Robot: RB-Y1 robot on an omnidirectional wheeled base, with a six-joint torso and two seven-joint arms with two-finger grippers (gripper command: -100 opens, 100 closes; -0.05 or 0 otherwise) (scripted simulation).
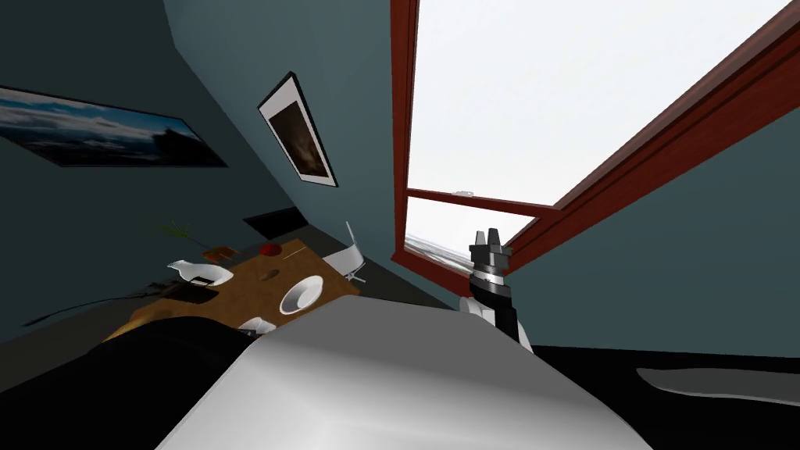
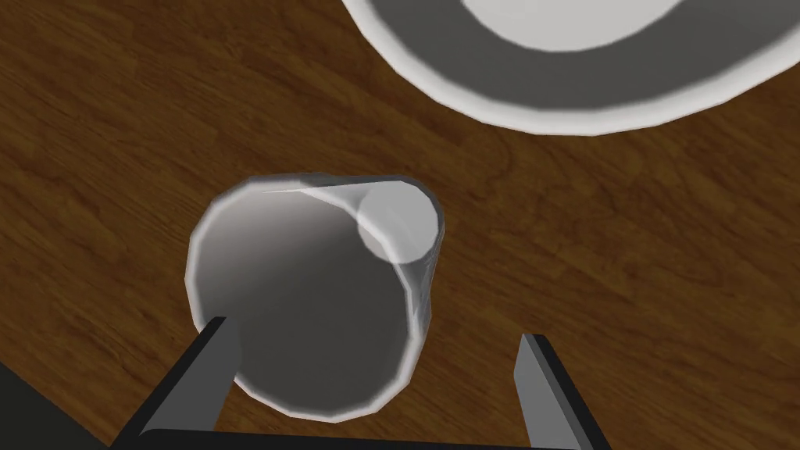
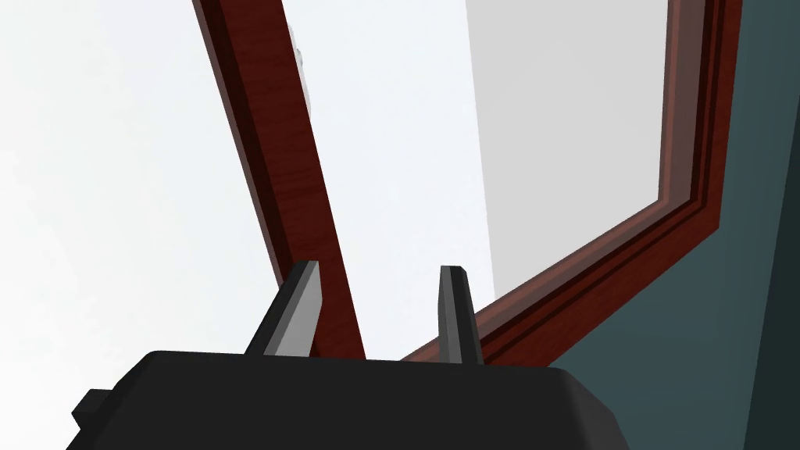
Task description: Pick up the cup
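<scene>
Left wrist view, white cup [image 2: 312, 297] on the brown bench [image 2: 625, 258] near a white bowl [image 2: 562, 86], left gripper [image 2: 375, 329] wide open over it, gripping nothing, right gripper [image 1: 489, 232] raised aside, fingers slightly parted, empty.

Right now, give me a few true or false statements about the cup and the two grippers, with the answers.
1. The left gripper is open at the cup. True.
2. The cup is lifted off the wooden table. False: it rests on the table, not gripped.
3. A white bowl lies on the table beyond the cup. True.
4. The right gripper reaches for the cup. False: it points up at the window, away from the table.
</scene>
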